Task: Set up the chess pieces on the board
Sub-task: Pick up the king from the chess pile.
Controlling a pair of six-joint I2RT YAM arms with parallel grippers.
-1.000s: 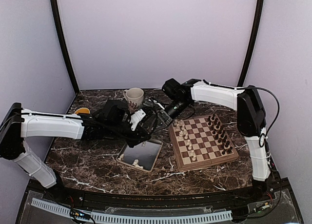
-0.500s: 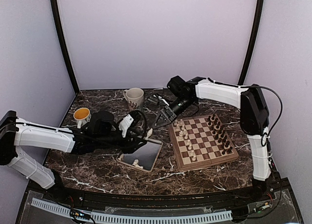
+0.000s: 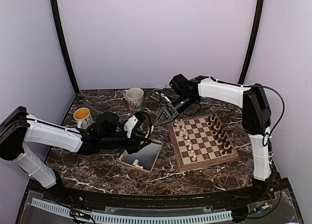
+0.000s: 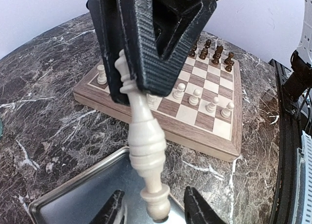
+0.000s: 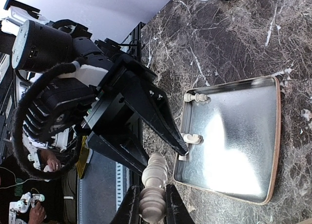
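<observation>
A cream-white chess piece (image 4: 146,136) hangs between my two grippers above the far edge of the silver tray (image 3: 152,147). My right gripper (image 5: 152,207) is shut on its top end, and the piece (image 5: 155,173) sticks out past the fingers. My left gripper (image 4: 156,214) is open, with its fingers on either side of the piece's base and a gap on each side. In the top view the left gripper (image 3: 145,132) and the right gripper (image 3: 163,117) meet just left of the board (image 3: 233,158). Cream pieces (image 3: 183,131) stand along the board's left side.
Dark brown pieces (image 3: 219,131) fill the board's right side. Loose cream pieces (image 5: 196,97) lie in the tray, one near its front (image 3: 136,162). A white mug (image 3: 134,98) and a cup of orange liquid (image 3: 82,115) stand at the back left.
My left arm has shifted slightly, uncovering more of the orange cup. My right gripper has shifted slightly right and toward the board.
</observation>
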